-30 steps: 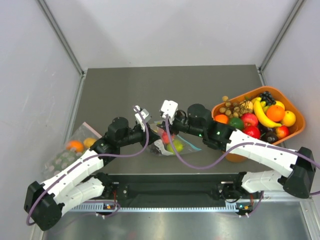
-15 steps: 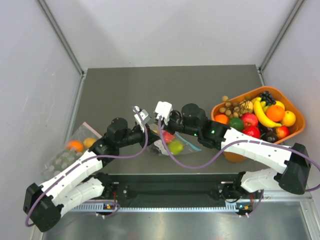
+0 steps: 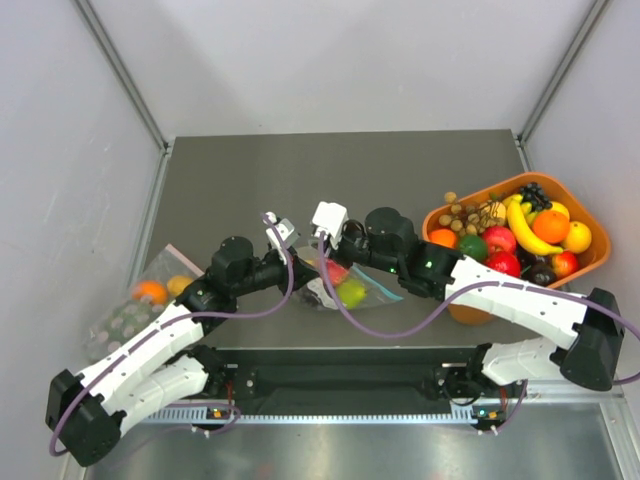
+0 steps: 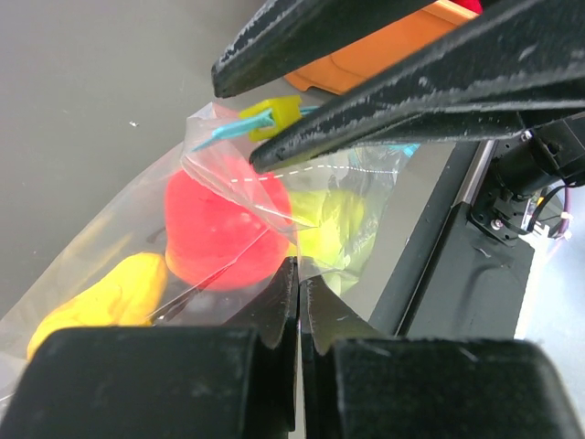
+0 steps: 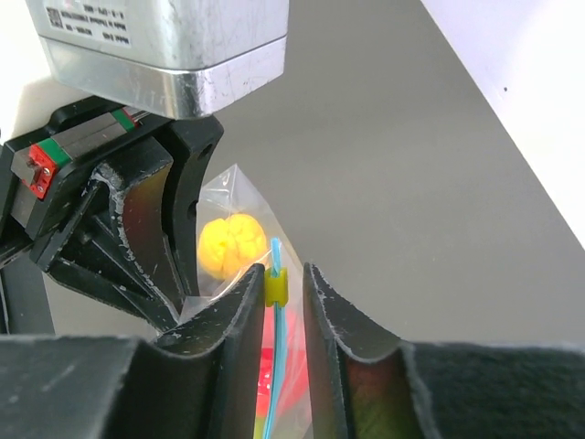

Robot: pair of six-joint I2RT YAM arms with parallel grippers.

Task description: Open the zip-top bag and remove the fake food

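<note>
The zip-top bag [image 3: 360, 287] lies at the table's front middle, between both grippers. In the left wrist view the bag [image 4: 228, 169] holds a red apple [image 4: 215, 229], a lime-green fruit [image 4: 334, 224] and a yellow lemon [image 4: 101, 297]. I cannot make out whether a grape bunch is in there too, though I can make out one in the orange basket. My left gripper [image 4: 299, 274] is shut on the bag's clear film near its mouth. My right gripper [image 5: 283, 274] is narrowly open, its fingers on either side of the yellow slider [image 5: 276, 285] on the teal zip strip [image 5: 277, 366]. In the top view the left gripper [image 3: 303, 272] and right gripper [image 3: 322, 258] sit close together.
An orange basket [image 3: 590, 262] full of fake fruit stands at the right, close to the right arm. A second clear bag [image 3: 140, 300] with a pinkish edge lies at the left edge, by the left arm. Grey walls close in the table.
My right gripper has narrowed around the end of the zip strip. My left arm has barely moved, still holding the film.
</note>
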